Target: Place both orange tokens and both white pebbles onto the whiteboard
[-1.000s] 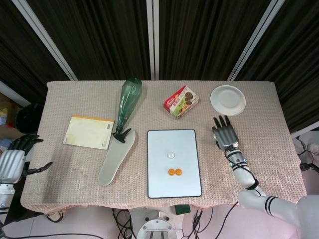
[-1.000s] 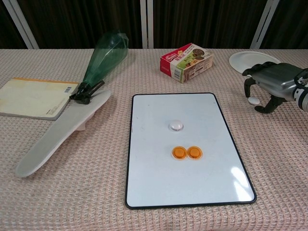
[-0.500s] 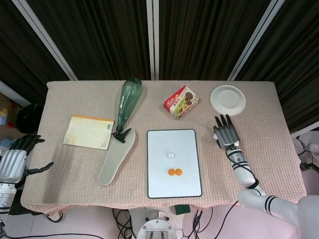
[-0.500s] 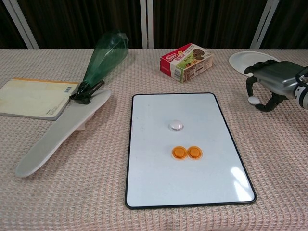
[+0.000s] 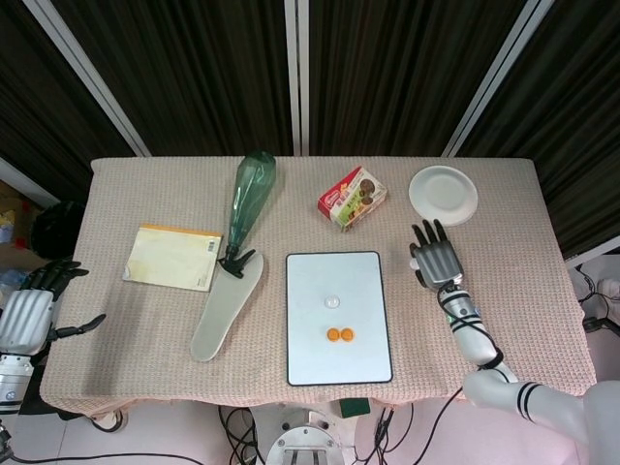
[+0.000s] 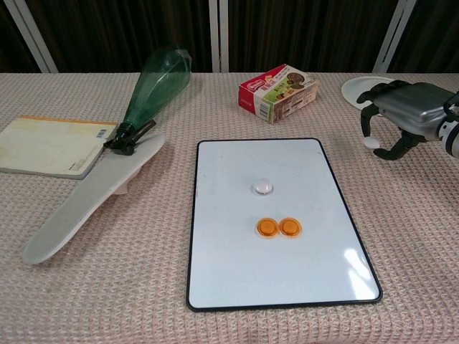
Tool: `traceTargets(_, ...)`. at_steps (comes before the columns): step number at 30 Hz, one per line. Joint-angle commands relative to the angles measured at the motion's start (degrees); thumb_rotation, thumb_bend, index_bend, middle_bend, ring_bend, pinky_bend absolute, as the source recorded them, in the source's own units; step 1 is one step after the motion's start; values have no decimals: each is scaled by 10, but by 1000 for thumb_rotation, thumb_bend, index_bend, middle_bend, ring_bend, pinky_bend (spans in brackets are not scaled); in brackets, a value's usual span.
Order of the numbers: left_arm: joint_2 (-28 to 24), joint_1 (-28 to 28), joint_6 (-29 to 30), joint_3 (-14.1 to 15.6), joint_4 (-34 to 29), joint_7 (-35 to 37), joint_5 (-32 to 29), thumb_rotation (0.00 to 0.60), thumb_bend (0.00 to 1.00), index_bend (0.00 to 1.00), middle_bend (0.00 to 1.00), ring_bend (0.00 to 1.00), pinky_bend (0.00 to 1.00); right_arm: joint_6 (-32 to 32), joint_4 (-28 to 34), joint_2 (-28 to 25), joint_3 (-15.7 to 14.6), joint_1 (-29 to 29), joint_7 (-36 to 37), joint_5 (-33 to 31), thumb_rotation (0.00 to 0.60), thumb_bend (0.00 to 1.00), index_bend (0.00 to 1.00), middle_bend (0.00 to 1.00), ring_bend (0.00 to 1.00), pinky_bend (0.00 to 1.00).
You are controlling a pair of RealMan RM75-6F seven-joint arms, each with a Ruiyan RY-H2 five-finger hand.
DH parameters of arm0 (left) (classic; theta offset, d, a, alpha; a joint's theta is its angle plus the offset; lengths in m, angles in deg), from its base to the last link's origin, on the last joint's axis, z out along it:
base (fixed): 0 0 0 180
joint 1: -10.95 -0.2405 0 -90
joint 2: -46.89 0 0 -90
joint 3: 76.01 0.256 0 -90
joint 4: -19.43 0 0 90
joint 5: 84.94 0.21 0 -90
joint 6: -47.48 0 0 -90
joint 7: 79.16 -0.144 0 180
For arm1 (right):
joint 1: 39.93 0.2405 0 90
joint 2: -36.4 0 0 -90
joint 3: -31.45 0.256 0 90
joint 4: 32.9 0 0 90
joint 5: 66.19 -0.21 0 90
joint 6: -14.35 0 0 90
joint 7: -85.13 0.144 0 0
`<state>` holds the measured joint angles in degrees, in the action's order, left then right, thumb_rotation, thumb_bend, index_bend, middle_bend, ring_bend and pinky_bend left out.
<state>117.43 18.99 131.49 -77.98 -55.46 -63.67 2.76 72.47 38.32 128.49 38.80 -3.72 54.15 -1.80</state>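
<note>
Head view: right hand (image 5: 435, 260) well right of the whiteboard (image 5: 338, 317), palm down, fingers pointing toward the round white plate (image 5: 443, 194). On the board already: one white pebble (image 5: 332, 301) near the middle and two orange tokens (image 5: 340, 335) side by side below it. Second pebble peeking out at the hand's left edge here. Left hand (image 5: 29, 312) far off at the table's left edge, fingers apart, holding nothing; right plainly the nearer one. Against a second ago, shifted slightly toward the board and plate.

Chest view: second white pebble (image 6: 370, 142) pinched at the fingertips of the right hand (image 6: 401, 118), clear of the cloth, other fingers curled over it. Whiteboard (image 6: 229, 279) to the left of the held pebble and nearer the camera, long axis running away from the camera; open space around the first pebble (image 6: 262, 188). Earlier, same pebble lower, at cloth level under the fingers; now raised. Tokens (image 6: 278, 227) unmoved.
</note>
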Motion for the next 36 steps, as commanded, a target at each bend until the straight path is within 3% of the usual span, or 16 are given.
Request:
traceTargets(1,0,0,0,0,-1,0,0,347,88,273,208,132,187,5,67,-31,-10,-5,7,21,600,379,600,78,0,0)
traceTargets(10,1,-3,6,2,0,2,2,348,88,273,208,132,187,13,178,-45,-41,2,-61,67,600,381,618,79,0,0)
traceTargets(19,1,-6,11,1,5,14,3,347,87,284,208,132,187,-12,160,6,-33,27,-122,25,600,386,621,79,0,0)
traceTargets(36,6,-4,13,1,16,26,6,346,88,284,208,132,187,-18,148,44,-30,48,-147,0,600,386,621,79,0,0)
